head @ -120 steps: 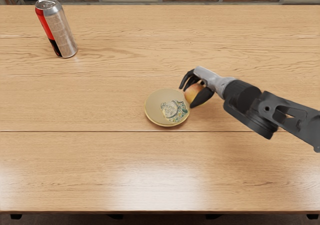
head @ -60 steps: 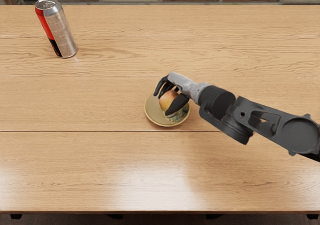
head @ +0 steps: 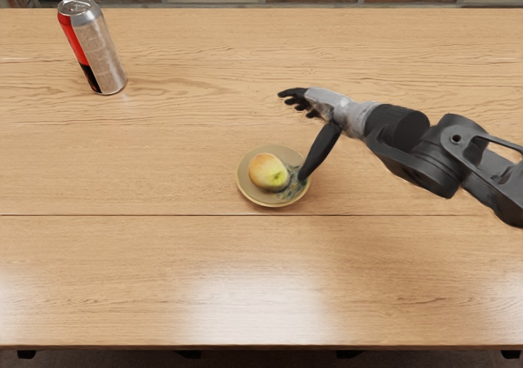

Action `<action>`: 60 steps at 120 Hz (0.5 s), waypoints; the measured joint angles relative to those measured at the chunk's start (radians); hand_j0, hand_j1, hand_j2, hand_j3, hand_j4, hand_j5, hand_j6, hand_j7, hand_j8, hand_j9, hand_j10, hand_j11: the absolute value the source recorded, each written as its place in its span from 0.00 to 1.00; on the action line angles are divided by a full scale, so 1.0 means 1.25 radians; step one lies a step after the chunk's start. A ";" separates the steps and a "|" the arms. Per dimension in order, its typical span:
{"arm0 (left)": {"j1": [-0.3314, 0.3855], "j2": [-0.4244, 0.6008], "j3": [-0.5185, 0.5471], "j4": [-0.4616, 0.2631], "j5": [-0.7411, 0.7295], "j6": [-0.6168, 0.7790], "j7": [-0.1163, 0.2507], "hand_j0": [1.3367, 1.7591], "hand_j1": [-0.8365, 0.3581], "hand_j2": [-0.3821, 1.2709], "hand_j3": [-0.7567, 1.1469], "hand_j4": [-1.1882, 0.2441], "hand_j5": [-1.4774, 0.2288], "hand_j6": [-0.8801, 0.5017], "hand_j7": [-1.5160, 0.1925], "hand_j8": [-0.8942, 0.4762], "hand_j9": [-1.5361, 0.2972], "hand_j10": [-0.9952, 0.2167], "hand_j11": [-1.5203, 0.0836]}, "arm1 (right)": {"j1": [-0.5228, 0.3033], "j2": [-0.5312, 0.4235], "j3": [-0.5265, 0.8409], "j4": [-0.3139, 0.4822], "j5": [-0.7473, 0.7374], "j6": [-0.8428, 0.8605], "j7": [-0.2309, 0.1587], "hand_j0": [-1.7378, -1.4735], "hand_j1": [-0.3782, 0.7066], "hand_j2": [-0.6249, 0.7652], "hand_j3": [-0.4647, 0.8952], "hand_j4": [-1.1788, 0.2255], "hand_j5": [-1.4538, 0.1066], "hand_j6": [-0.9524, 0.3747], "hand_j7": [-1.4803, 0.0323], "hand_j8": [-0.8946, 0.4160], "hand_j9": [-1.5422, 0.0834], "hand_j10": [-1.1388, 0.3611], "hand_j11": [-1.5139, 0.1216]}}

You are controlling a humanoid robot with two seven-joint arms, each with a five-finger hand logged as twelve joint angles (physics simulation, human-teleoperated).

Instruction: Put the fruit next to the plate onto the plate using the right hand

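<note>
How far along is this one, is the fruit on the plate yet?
Done: the fruit sits on the plate. In hand: nothing; the right robot hand is open, beside the plate's right side, one finger pointing down toward the rim. Left: apparently only withdrawing the arm.

My right hand, open
Arm reaches in from the tabletop's right edge; fingers spread, thumb angled down, nothing held.

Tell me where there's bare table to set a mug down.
The wide front strip of the table, nearer than the plate, is bare, as is the stretch between the can and plate. It is crowded right of the plate, where the open right hand and arm reach in.
</note>
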 joint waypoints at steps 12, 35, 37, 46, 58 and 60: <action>0.001 0.000 0.000 0.000 0.000 0.000 0.000 0.76 0.99 0.23 0.40 0.83 0.87 0.64 0.89 0.65 0.84 0.82 0.95 | -0.006 -0.057 0.094 -0.003 0.116 0.151 0.000 0.30 0.07 0.45 0.34 0.80 0.88 0.67 0.93 0.66 0.90 0.74 0.88; 0.004 0.000 0.000 0.000 -0.001 0.000 0.000 0.76 0.99 0.23 0.40 0.83 0.87 0.64 0.89 0.65 0.84 0.82 0.95 | -0.011 -0.210 0.156 -0.039 0.315 0.388 0.000 0.30 0.04 0.45 0.34 0.82 0.91 0.70 0.96 0.67 0.93 0.75 0.91; 0.004 0.000 0.000 0.000 -0.001 0.000 0.000 0.76 0.99 0.23 0.40 0.83 0.87 0.64 0.89 0.65 0.84 0.82 0.95 | -0.011 -0.220 0.158 -0.043 0.325 0.403 0.000 0.30 0.04 0.45 0.34 0.82 0.91 0.70 0.96 0.67 0.93 0.75 0.91; 0.007 0.000 0.002 0.001 0.000 0.000 0.000 0.76 0.99 0.23 0.40 0.83 0.87 0.64 0.89 0.65 0.84 0.82 0.95 | -0.018 -0.252 0.165 -0.064 0.358 0.454 0.000 0.30 0.04 0.45 0.34 0.83 0.92 0.71 0.97 0.68 0.94 0.75 0.91; 0.010 0.000 0.003 0.003 0.000 0.000 0.002 0.76 0.99 0.23 0.40 0.83 0.87 0.64 0.89 0.65 0.84 0.82 0.95 | -0.029 -0.274 0.169 -0.078 0.381 0.485 0.000 0.30 0.03 0.45 0.34 0.83 0.92 0.71 0.97 0.68 0.94 0.76 0.92; 0.010 0.000 0.004 0.004 0.000 0.000 0.002 0.76 0.99 0.23 0.40 0.83 0.87 0.64 0.89 0.65 0.84 0.82 0.95 | -0.030 -0.276 0.169 -0.079 0.383 0.488 0.000 0.30 0.03 0.45 0.34 0.83 0.92 0.71 0.97 0.68 0.94 0.76 0.92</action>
